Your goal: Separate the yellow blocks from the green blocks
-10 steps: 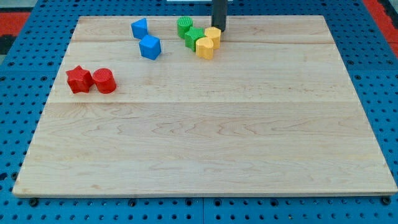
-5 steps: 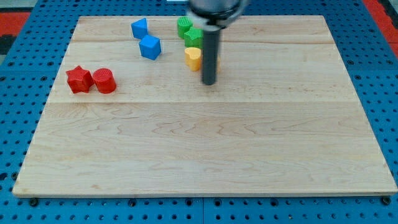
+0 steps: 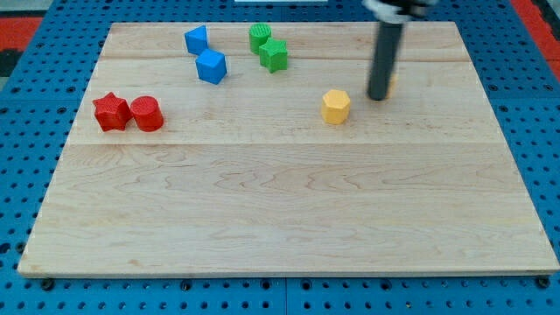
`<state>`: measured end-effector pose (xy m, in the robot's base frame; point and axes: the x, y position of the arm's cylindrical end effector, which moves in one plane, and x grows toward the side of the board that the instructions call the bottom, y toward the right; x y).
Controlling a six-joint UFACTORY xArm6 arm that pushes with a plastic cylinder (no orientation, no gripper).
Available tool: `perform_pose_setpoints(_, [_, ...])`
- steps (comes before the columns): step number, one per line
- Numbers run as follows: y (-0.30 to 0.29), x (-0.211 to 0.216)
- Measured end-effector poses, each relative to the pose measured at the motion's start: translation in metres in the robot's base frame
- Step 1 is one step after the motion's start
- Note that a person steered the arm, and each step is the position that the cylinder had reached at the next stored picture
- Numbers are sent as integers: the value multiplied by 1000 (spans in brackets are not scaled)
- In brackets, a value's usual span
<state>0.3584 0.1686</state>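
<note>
Yellow hexagonal block (image 3: pixel 335 107): view's lower left of my tip (image 3: pixel 377 96), near, apart. Second yellow block (image 3: pixel 390 84) peeks behind rod. Green blocks (image 3: pixel 267 46) well apart, upper left. Tool gripperless.

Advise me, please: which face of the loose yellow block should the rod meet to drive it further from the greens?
Its upper-left face, coming from the green blocks' side. The yellow hexagonal block stands free with bare board beyond; my tip now sits to its right.

A lab or robot test bench: a pale wooden board (image 3: pixel 289 210) lies on a blue pegboard base (image 3: pixel 17 175) dotted with regular holes, with small coloured blocks scattered across the board's upper half around my tip (image 3: pixel 377 96).
</note>
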Motion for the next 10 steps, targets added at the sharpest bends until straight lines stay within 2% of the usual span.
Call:
perform_pose_setpoints(1, [20, -2])
perform_pose_setpoints(2, [-63, -1])
perform_pose_setpoints(3, [-89, -42])
perform_pose_setpoints(4, [-28, -71])
perform_pose_setpoints(5, [43, -45])
perform_pose_setpoints(6, [53, 14])
perform_pose_setpoints(7, [62, -14])
perform_pose_setpoints(8, [44, -74])
perform_pose_setpoints(9, [10, -57])
perform_pose_setpoints(10, [28, -4])
